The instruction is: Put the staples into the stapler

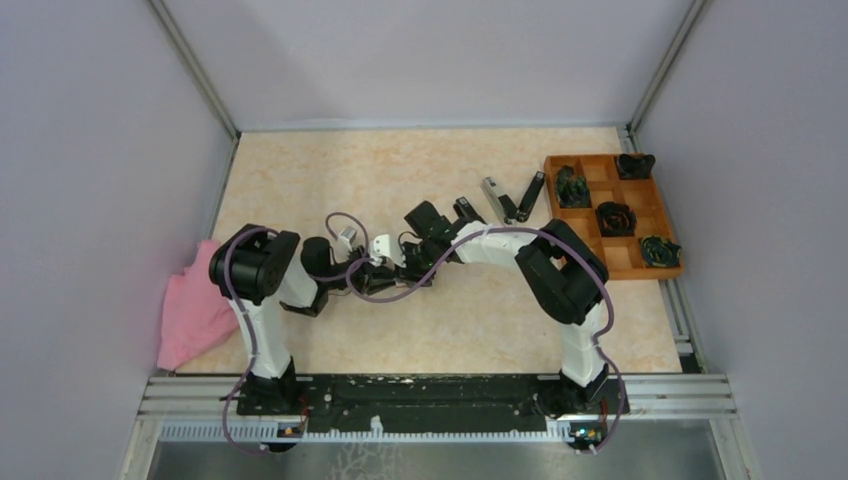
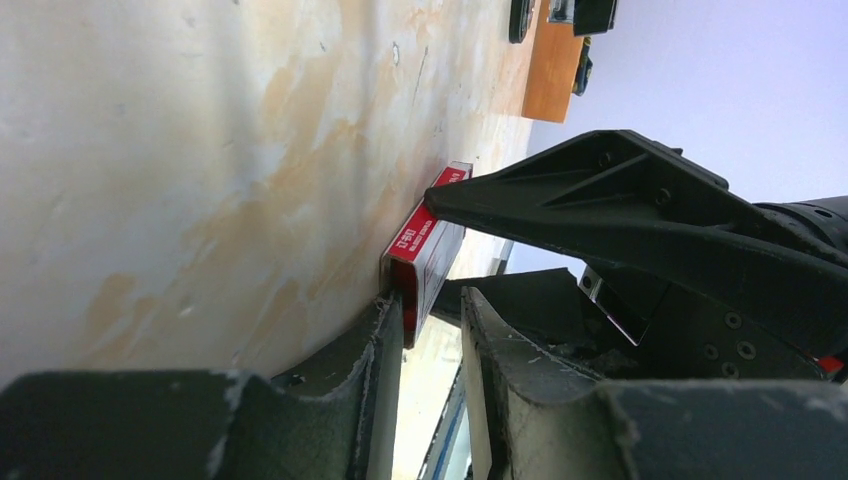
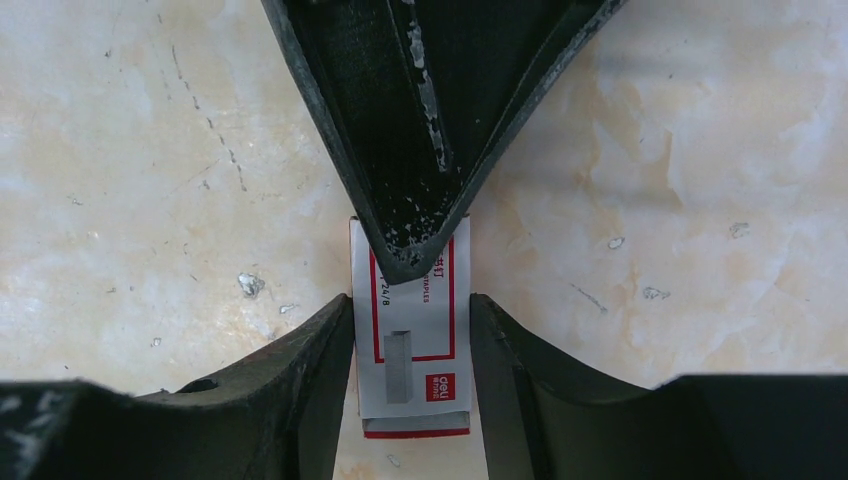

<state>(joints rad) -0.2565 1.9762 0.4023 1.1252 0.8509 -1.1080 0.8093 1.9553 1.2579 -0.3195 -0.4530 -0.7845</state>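
Right end effector [image 3: 412, 310] pinches the red-and-white box [image 3: 415, 370] by its long sides, flat on the worktop [image 3: 150, 150]. Left end effector [image 2: 430, 300], nearly closed, noses the box's far end, though whether it grips I cannot tell. The staples are unseen, presumably inside, and the stapler [image 1: 508, 198] lies well apart. Best to hold firm and open squarely.

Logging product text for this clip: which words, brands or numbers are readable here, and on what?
All on the red-and-white box.
"deli": white on its small red square.
"TAPLES": first letter covered.
"24/8".
Chinese characters: mostly covered, unreadable.
White print on its red side, left wrist view: too blurred.
Top view: none readable.
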